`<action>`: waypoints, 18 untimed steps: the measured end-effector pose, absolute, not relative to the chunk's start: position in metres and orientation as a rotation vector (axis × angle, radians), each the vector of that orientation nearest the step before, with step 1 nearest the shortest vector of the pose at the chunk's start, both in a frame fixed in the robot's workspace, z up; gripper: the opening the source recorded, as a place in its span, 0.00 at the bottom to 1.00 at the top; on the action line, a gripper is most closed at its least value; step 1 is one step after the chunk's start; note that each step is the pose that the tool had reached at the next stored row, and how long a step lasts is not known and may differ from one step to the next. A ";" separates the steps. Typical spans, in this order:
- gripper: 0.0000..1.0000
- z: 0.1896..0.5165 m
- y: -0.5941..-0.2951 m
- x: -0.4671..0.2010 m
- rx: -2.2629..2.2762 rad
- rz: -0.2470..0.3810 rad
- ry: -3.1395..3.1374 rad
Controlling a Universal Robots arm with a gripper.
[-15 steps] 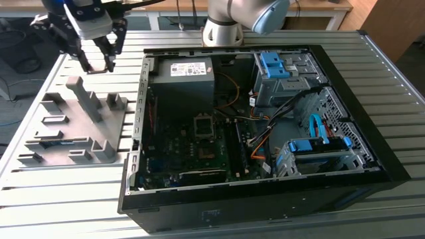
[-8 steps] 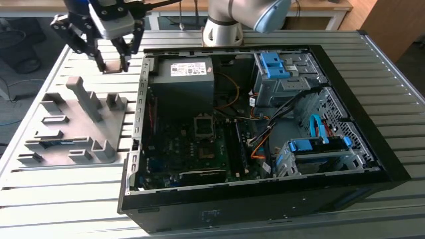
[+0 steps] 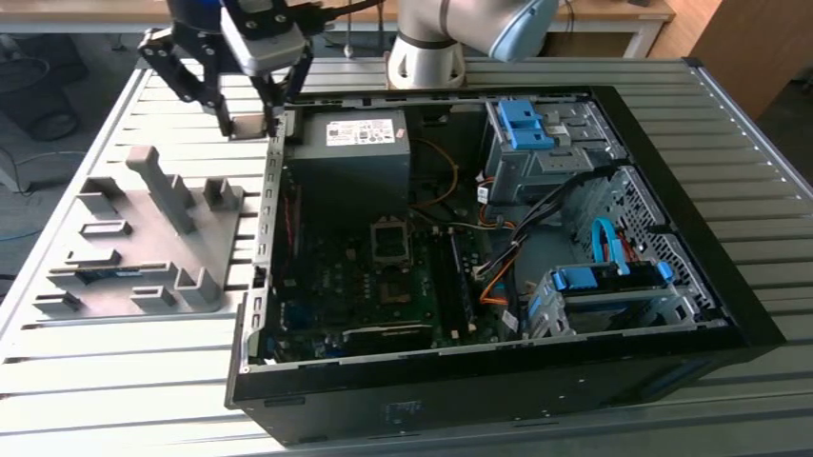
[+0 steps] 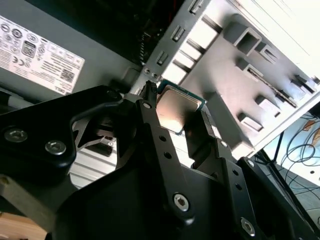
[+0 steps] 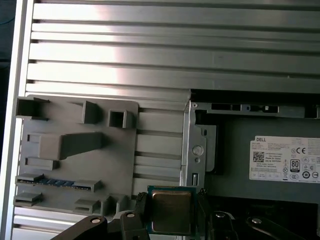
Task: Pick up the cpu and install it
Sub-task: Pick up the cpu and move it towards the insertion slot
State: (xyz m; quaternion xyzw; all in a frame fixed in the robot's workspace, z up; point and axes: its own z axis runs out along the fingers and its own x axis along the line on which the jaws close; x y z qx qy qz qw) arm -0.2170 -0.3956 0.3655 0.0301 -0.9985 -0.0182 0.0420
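Observation:
The cpu (image 3: 249,125) is a small square chip with a dull tan-silver face and a green rim. It hangs clamped between my gripper's (image 3: 250,122) two black fingers. In both wrist views the cpu (image 4: 175,111) (image 5: 171,212) shows its metal face, with a finger (image 4: 150,107) pressed on each of two opposite edges. The gripper (image 5: 171,209) is raised over the slatted table, just outside the far corner of the open computer case (image 3: 261,228), at the exterior view's left. The motherboard's square socket (image 3: 387,238) lies inside the case, well away from the gripper.
A grey fixture tray (image 3: 140,238) with upright blocks lies on the table left of the case and holds a memory stick (image 5: 55,182). A grey box with a white label (image 3: 362,143), drive cages (image 3: 546,143) and cable bundles (image 3: 508,257) crowd the case.

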 end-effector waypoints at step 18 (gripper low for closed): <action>0.47 0.365 -0.396 -0.148 0.092 -0.056 -3.052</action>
